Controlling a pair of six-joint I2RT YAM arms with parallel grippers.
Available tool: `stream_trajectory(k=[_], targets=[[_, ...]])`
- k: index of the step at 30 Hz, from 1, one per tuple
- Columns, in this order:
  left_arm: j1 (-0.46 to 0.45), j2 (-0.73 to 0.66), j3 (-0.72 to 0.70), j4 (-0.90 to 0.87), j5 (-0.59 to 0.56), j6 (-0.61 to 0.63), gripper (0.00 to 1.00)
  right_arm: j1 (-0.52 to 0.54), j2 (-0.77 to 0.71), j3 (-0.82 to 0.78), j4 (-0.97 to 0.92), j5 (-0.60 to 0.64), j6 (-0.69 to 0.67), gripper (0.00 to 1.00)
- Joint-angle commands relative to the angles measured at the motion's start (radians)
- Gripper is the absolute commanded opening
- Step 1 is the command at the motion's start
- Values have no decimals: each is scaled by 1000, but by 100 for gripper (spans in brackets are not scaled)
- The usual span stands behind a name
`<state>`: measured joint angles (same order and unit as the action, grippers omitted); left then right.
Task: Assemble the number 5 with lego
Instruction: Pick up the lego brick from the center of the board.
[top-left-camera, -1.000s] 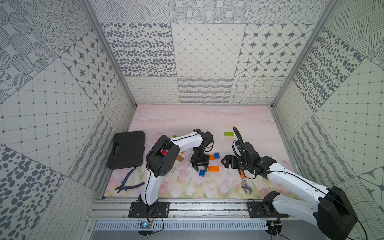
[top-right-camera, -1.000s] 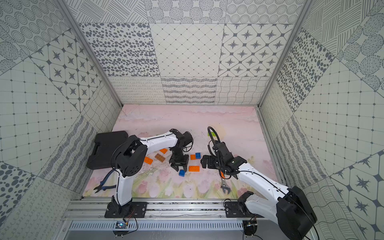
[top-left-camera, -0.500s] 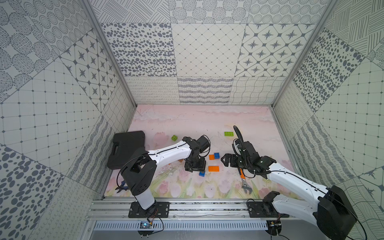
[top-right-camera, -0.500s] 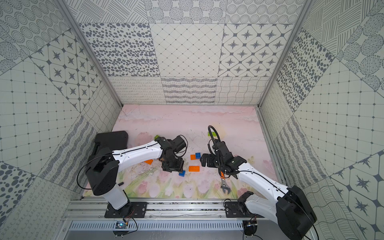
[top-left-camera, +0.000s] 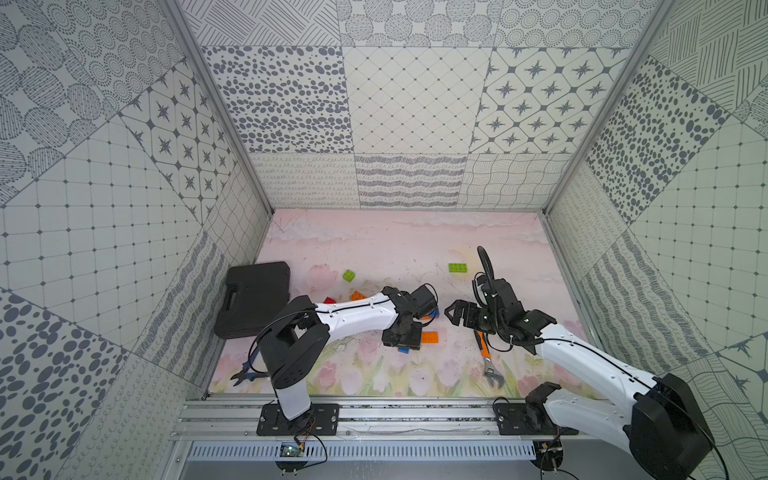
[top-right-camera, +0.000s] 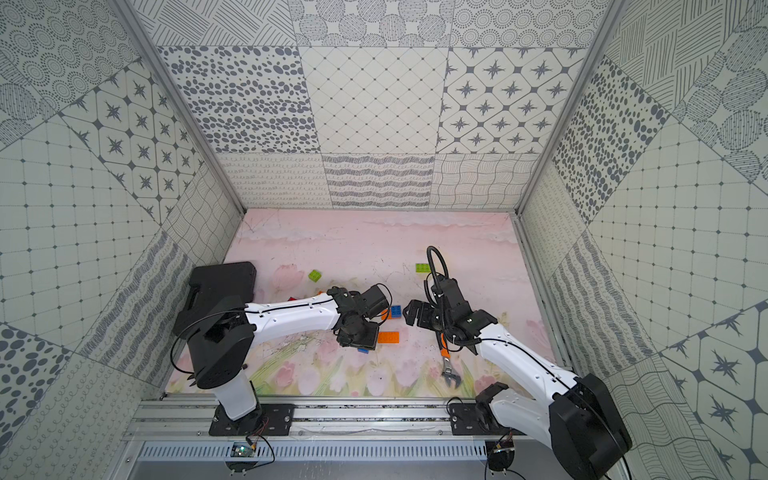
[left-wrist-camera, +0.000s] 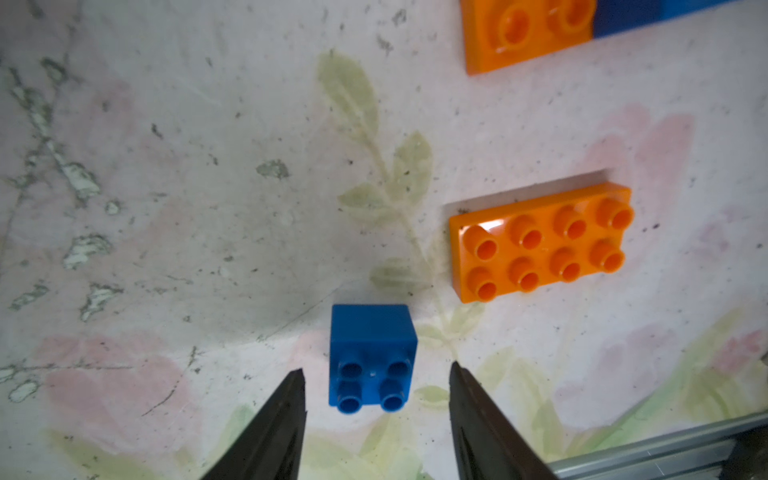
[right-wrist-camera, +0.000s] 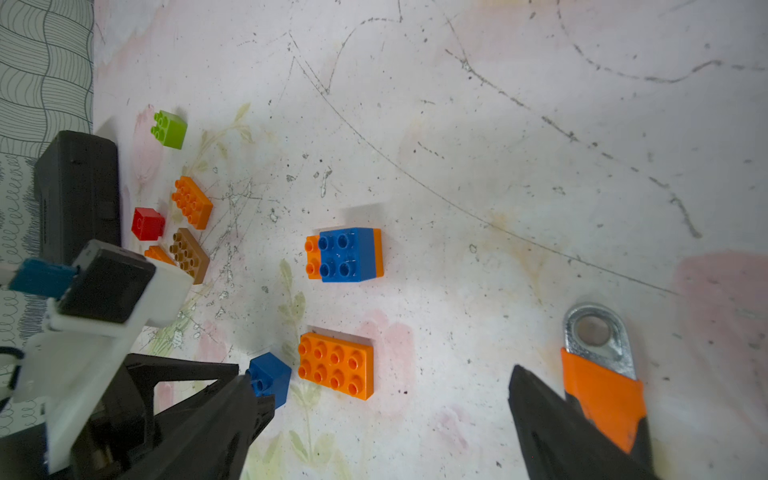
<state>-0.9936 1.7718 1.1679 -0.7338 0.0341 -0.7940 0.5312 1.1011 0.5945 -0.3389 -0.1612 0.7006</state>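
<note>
Left wrist view, small blue brick (left-wrist-camera: 371, 359), square, four studs

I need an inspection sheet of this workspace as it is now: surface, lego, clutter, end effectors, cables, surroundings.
Surface: floral mat, scratched and scuffed.
Job's things: small blue brick tipped on its side; orange plate beside it, apart; blue brick on an orange brick; green, red, brown bricks scattered.
Clutter: orange-handled wrench, black case, pliers.
End effectors: left end effector open around the small blue brick, not touching; right end effector open, empty.
Cables: black cable on the right arm.
Surroundings: patterned walls.
</note>
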Motion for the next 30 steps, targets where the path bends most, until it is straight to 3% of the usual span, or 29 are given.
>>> stream_trajectory(k=[1, 8, 21, 24, 27, 30], targets=[[-5, 44, 46, -18, -76, -7, 52, -5, 3, 8, 53, -26, 22, 99], [-5, 71, 72, -86, -109, -5, 50, -5, 20, 4, 54, -24, 37, 99], [-5, 92, 52, -74, -54, -19, 48, -8, 32, 8, 41, -21, 43, 99], [-5, 88, 49, -78, -57, -19, 44, -10, 31, 7, 40, -19, 43, 99], [-5, 80, 38, -71, -47, -19, 33, -12, 32, 5, 39, -17, 46, 99], [-5, 79, 35, -81, -44, -28, 34, -12, 38, 3, 40, -15, 51, 99]])
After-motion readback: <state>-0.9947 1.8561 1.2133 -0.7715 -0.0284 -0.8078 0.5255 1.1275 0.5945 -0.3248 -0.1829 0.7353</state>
